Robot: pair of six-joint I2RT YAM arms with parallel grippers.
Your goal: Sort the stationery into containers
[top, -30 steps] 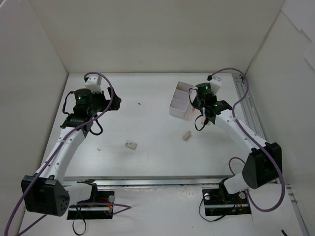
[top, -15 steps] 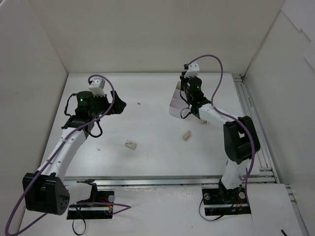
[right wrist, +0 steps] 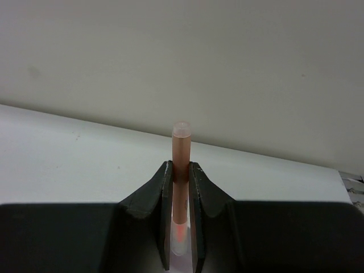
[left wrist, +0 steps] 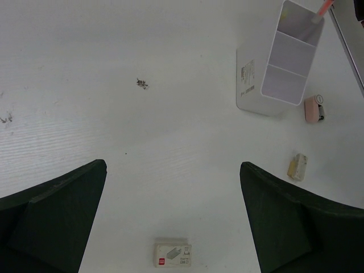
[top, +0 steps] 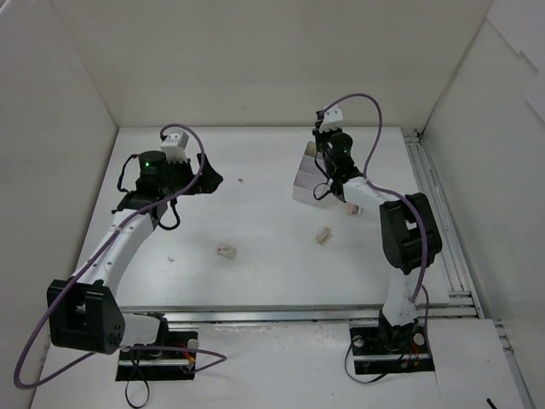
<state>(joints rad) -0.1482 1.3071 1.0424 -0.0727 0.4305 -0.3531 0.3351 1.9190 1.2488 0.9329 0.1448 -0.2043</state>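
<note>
My right gripper (right wrist: 181, 170) is shut on a thin orange pen (right wrist: 181, 149) that stands upright between its fingers. From above, the right gripper (top: 326, 160) hangs over the far end of the white divided box (top: 301, 187). In the left wrist view the pen (left wrist: 323, 8) shows at the far compartment of that box (left wrist: 250, 85). My left gripper (left wrist: 172, 166) stands open above the table with nothing between its fingers; a small white block with a red label (left wrist: 173, 255) lies below it. A beige block (left wrist: 297, 166) and a pink piece (left wrist: 313, 109) lie beside the box.
White walls close in the table on the left, back and right. A metal rail (top: 438, 213) runs along the right edge. A tiny dark speck (left wrist: 142, 83) lies left of the box. The white block (top: 226, 250) and beige block (top: 323, 235) lie mid-table.
My right arm has swung from the box's right side to over its far end, its elbow folding up and the pen still held. The left arm shifted slightly down and right.
</note>
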